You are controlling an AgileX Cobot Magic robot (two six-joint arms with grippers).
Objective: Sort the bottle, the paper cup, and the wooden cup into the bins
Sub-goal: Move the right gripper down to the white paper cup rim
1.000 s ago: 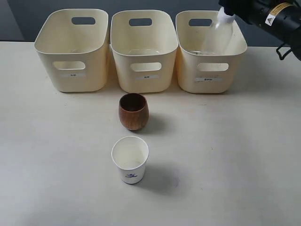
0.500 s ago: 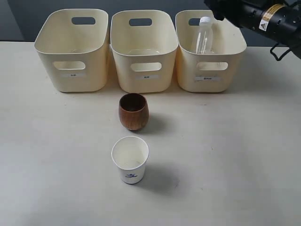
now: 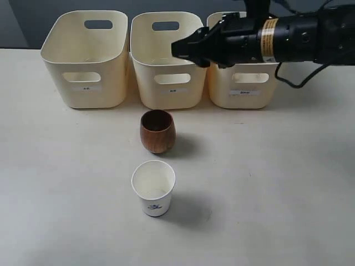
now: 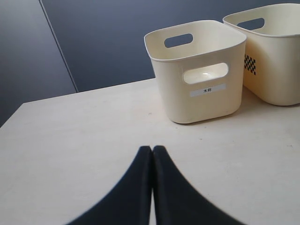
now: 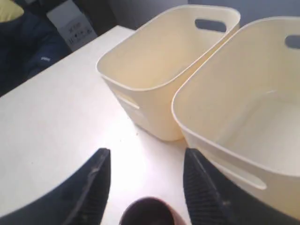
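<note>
Black, the right end effector (image 5: pixel 143 176) stood about half open and empty above the wooden cup (image 5: pixel 149 212); the left end effector (image 4: pixel 153 152) was pressed together, touching nothing.

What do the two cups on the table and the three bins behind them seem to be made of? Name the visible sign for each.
Wooden cup: apparently turned wood, reddish-brown with grain streaks and a dull sheen.
Paper cup: likely paper, matte white, thin rolled rim, small blue print.
Bins: probably moulded plastic, smooth cream, rounded corners, handle cutouts.
</note>
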